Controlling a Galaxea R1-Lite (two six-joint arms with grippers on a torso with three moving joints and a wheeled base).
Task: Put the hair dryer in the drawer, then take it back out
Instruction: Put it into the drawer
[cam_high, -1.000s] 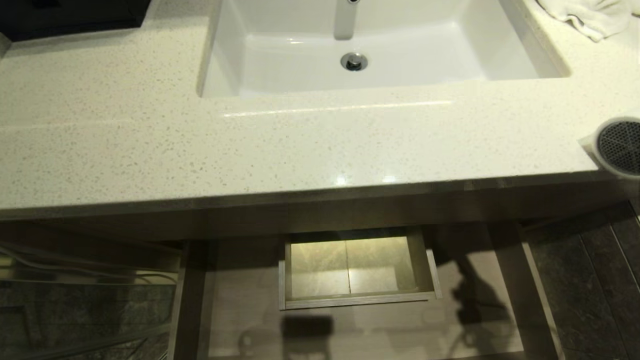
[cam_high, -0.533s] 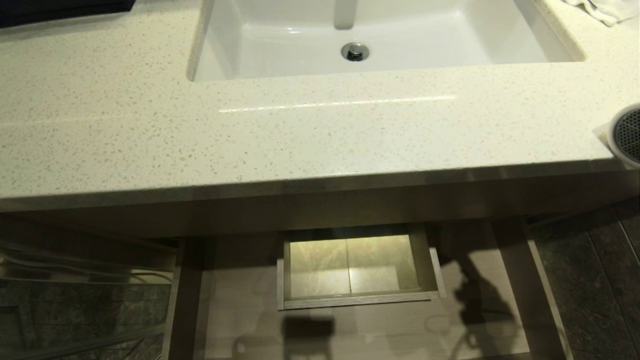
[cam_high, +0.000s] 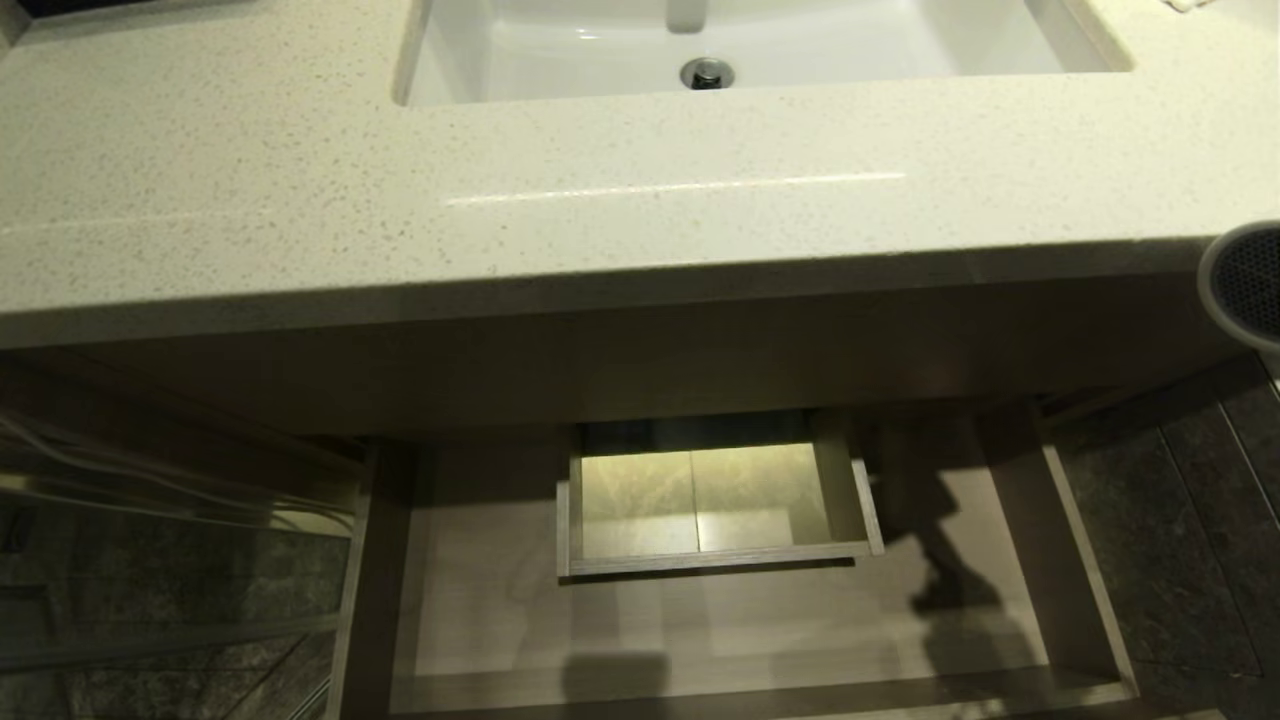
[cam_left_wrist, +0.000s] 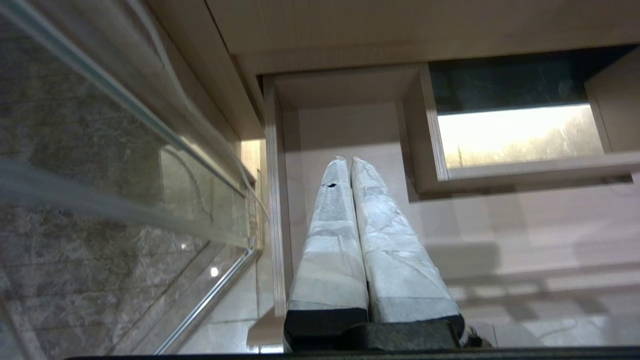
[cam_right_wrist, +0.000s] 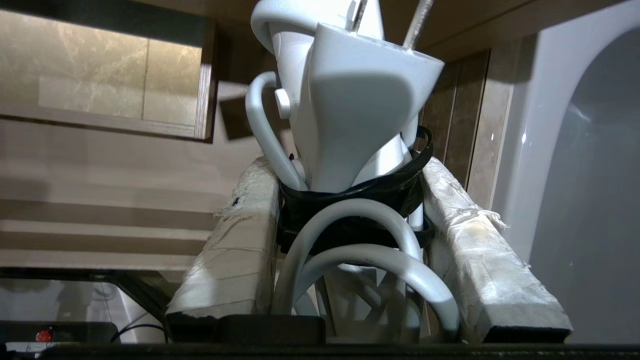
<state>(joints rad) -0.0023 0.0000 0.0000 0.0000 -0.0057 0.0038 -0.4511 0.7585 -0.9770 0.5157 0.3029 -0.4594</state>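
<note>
Camera view has tilted down (trunk bending), showing more drawer. Right gripper clamps hair dryer, drawer to its left; left gripper shut, empty.

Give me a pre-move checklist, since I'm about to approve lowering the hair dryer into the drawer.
1. Hair dryer clamped in the right end effector: ok.
2. Cord bundled between the fingers, not dangling: ok.
3. Drawer pulled out: ok.
4. Dryer over the drawer: not ok, its grille sits at the countertop edge, off to the right.
5. Left end effector shut: ok.
6. Clearance beside the cut-out box: cannot tell.
</note>
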